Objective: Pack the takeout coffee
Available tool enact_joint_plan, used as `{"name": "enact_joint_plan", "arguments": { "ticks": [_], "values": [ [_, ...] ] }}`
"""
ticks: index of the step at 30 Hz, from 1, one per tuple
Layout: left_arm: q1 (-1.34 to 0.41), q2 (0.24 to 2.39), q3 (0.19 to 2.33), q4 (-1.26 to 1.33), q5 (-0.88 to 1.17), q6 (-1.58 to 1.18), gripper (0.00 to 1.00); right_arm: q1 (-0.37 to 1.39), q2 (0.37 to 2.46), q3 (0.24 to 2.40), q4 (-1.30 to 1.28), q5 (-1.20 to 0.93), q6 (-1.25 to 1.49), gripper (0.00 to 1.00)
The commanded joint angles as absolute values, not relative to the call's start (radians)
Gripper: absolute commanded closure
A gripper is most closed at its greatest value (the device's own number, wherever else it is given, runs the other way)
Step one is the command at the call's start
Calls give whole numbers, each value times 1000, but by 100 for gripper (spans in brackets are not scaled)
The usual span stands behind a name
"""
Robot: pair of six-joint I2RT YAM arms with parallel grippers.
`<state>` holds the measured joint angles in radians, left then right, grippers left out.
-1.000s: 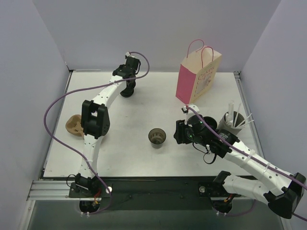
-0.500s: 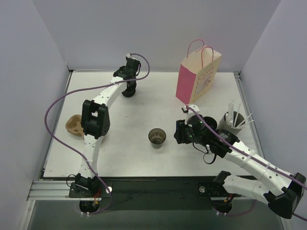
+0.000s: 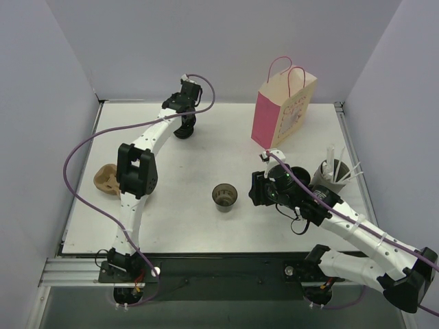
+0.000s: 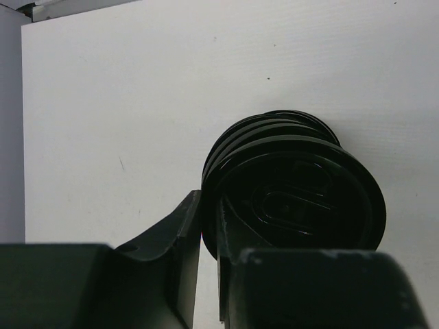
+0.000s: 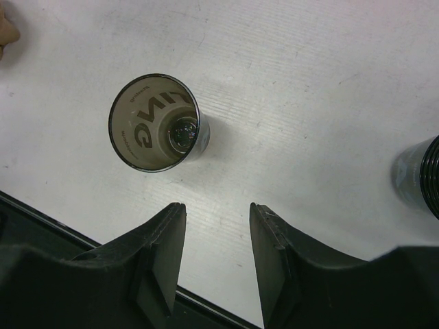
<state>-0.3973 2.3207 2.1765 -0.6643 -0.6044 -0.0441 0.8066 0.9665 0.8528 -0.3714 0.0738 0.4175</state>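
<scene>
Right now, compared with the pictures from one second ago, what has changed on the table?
The left claw shifted very slightly at the far side of the table; its jaws now pinch the rim of the black stack. The overhead view is too small to show them closing. The right claw, open cup, pink bag and grey cup stayed put.

On the white table (image 3: 171,212) stand 1 pink paper bag (image 3: 278,113) at the back right of centre, 1 grey cup of sticks (image 3: 328,175), 1 lidless cup (image 3: 224,197) mid-table, 1 black lid stack (image 4: 295,205) and 1 tan lump (image 3: 105,179) at the left edge.
</scene>
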Motion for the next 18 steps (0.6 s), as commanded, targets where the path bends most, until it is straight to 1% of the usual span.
{"name": "enact_joint_plan", "arguments": {
  "ticks": [1,14,17,18],
  "values": [
    [-400,2255,2233,-673,-609,-54,80,811,951,890,-376,89,413,57],
    [-405,2226,2273,-719,-569,-83,80,813,950,908,-376,81,411,57],
    [-402,2218,2304,-774,-531,-116,80,813,945,916,-376,80,416,57],
    [-400,2204,2316,-813,-482,-130,81,813,946,920,-376,78,416,57]
  ]
}}
